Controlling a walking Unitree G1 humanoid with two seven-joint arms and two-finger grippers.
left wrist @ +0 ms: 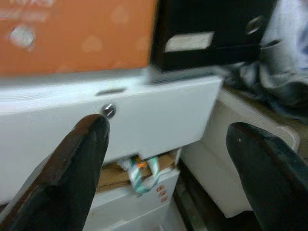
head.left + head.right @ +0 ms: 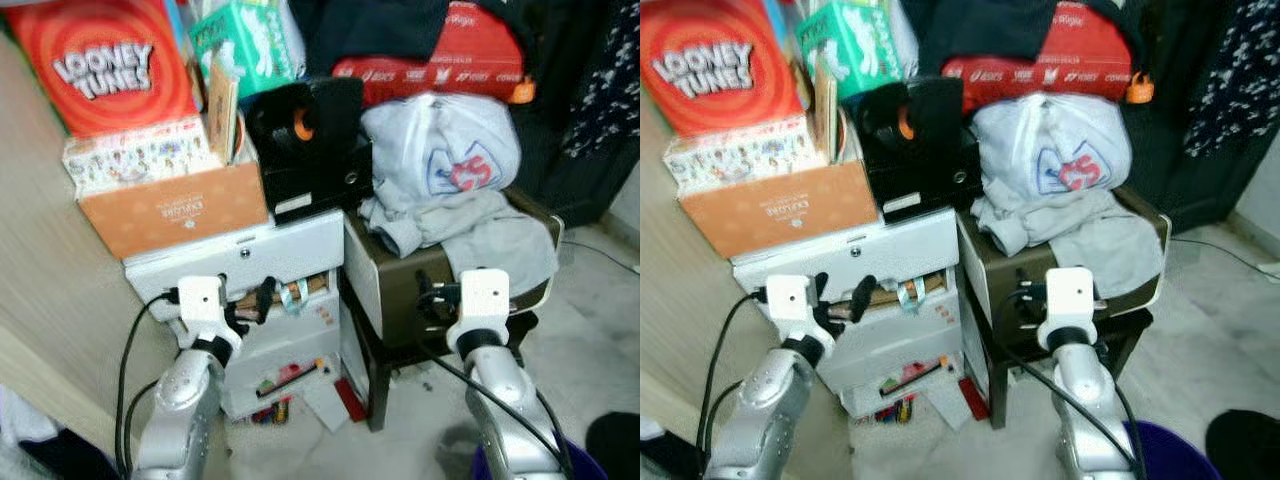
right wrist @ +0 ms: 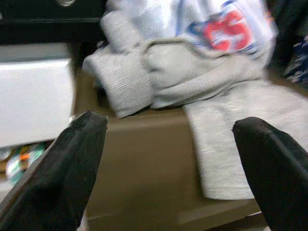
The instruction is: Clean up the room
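Observation:
Grey clothes (image 2: 450, 220) with a red and blue print lie heaped on a brown box (image 2: 400, 290) that rests on a dark stool. My right gripper (image 3: 168, 159) is open in front of that box, just below the hanging grey fabric (image 3: 226, 139). To the left stands a white drawer unit (image 2: 270, 255) whose top drawer has a small metal knob (image 1: 109, 110). A lower drawer is ajar, with a striped ribbon (image 1: 142, 175) poking out. My left gripper (image 1: 163, 159) is open and faces the top drawer, close to it and holding nothing.
On the drawer unit sit an orange box (image 2: 175, 210), a Looney Tunes box (image 2: 105, 65), a green pack (image 2: 240, 40) and a black box (image 2: 305, 140). A red bag (image 2: 440, 60) is behind the clothes. Small litter (image 2: 285, 400) lies on the floor. A purple bin (image 2: 1180, 450) is by my right arm.

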